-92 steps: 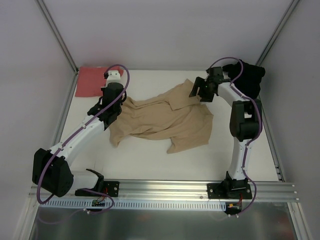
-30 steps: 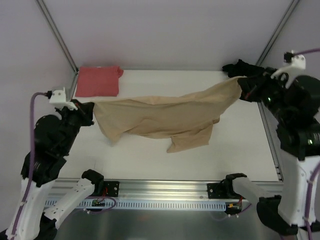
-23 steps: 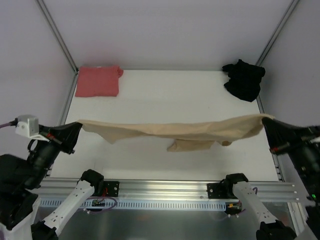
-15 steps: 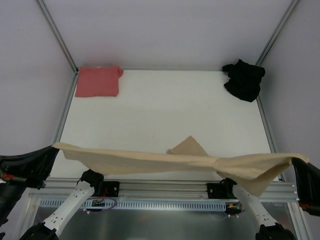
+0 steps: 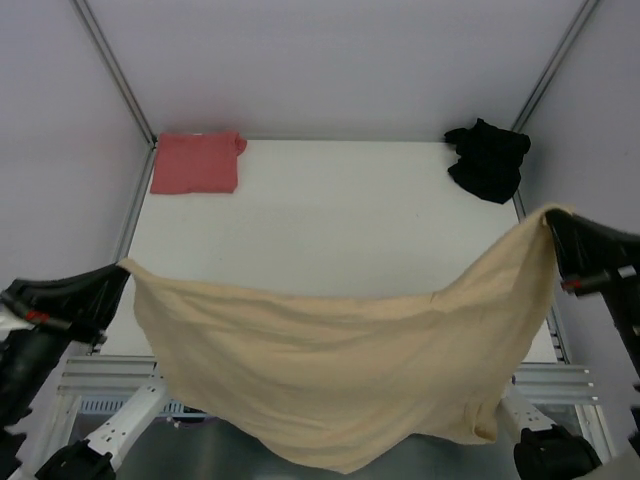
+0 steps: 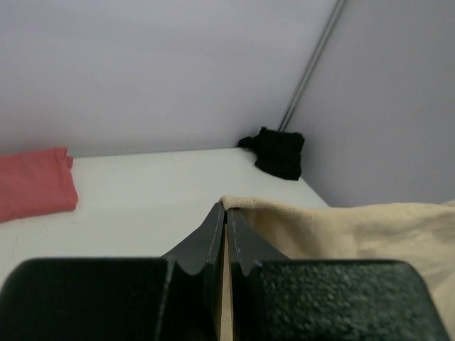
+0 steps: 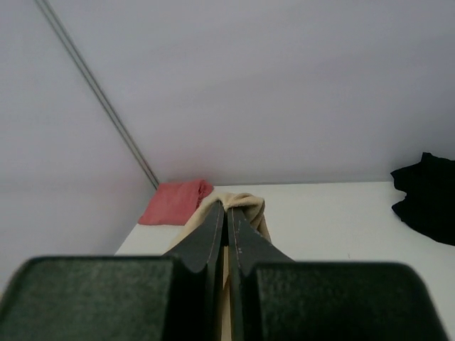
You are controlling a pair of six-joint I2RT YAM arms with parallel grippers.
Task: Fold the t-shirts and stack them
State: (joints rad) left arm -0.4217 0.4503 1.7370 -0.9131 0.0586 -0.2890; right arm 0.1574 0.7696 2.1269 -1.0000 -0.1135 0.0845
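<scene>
Tan t-shirt [image 5: 340,370] hangs off the table at the near edge, long axis left-right, with left gripper [image 5: 116,283] and right gripper [image 5: 553,224] each clamped on a top corner, right one higher. Its bulk sags below and between them, so I'd judge the lay-down goes forward onto the table [image 5: 330,215]. Far corners: salmon-red t-shirt [image 5: 195,162] folded left, black t-shirt [image 5: 488,160] bunched right.

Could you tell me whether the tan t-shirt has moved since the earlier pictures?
Yes. The tan t-shirt left mid-table and hangs over the near edge, farther from the salmon t-shirt.
</scene>
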